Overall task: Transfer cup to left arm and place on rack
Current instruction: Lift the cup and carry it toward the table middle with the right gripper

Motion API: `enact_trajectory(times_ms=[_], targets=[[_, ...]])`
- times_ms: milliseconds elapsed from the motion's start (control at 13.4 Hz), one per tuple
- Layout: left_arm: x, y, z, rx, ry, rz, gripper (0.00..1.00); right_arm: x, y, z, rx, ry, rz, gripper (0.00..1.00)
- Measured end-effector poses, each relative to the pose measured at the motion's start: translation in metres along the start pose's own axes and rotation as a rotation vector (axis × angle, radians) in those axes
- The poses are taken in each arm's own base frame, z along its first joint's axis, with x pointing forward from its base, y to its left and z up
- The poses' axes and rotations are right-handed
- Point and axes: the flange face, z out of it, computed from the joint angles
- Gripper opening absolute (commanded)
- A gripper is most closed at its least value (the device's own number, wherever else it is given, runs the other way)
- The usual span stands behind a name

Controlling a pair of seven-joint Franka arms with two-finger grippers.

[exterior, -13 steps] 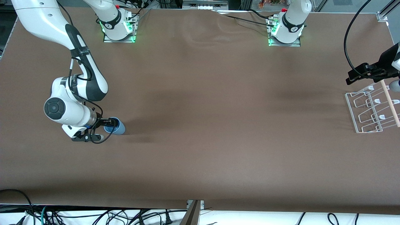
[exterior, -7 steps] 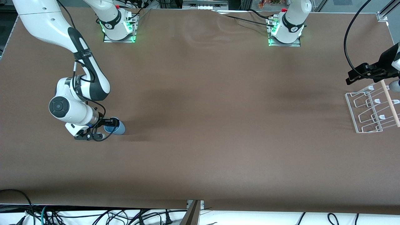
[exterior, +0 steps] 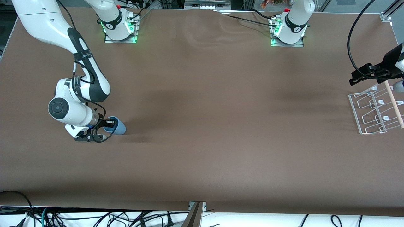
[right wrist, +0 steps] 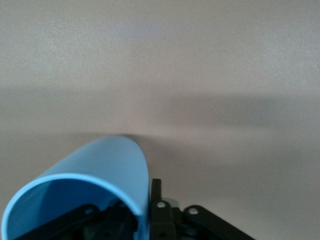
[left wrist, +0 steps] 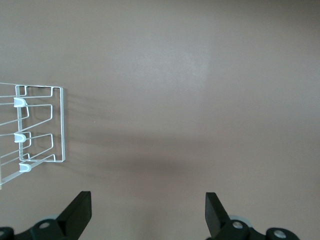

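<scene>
The light-blue cup (exterior: pixel 116 126) is upright near the right arm's end of the table, its mouth toward my right gripper (exterior: pixel 108 123). The right gripper is shut on the cup's rim, one finger inside and one outside the wall. In the right wrist view the cup (right wrist: pixel 100 175) fills the lower part beside the gripper (right wrist: pixel 142 212). I cannot tell whether the cup touches the table. My left gripper (exterior: pixel 363 75) hangs open and empty over the table beside the rack (exterior: pixel 374 110). It also shows open in the left wrist view (left wrist: pixel 148 220), with the rack (left wrist: pixel 42 125) at the frame's edge.
The brown table (exterior: pixel 221 126) is bare between the cup and the rack. The rack's wooden rod (exterior: pixel 394 104) runs along its edge at the left arm's end. A black cable (exterior: pixel 350 47) hangs above the left gripper. Both arm bases stand along the farthest edge.
The right wrist has shifted slightly and the cup has moved a little with it, farther from the front camera. The left arm has not moved.
</scene>
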Motion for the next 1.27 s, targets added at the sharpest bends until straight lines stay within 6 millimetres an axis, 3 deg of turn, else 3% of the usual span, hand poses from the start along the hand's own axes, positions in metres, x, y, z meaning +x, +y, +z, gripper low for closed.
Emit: enact_trajectory(times_ms=[149, 298, 447, 671, 820, 1268], targets=[[0.000, 0.000, 0.000, 0.000, 0.000, 0.000, 1.00, 0.000, -0.002, 0.000, 0.017, -0.001, 0.011, 0.00], [0.000, 0.000, 0.000, 0.000, 0.000, 0.000, 1.00, 0.001, -0.023, -0.007, 0.085, -0.008, 0.018, 0.00], [0.000, 0.000, 0.000, 0.000, 0.000, 0.000, 1.00, 0.003, -0.068, -0.041, 0.174, -0.035, -0.004, 0.00], [0.000, 0.001, 0.000, 0.000, -0.001, 0.002, 1.00, -0.001, -0.142, -0.121, 0.410, -0.101, -0.015, 0.00], [0.000, 0.002, 0.000, 0.000, -0.001, 0.003, 1.00, -0.007, -0.179, -0.152, 0.568, -0.127, 0.007, 0.00], [0.000, 0.003, 0.001, 0.001, -0.005, 0.006, 1.00, -0.019, -0.279, -0.168, 0.826, -0.141, 0.040, 0.00]])
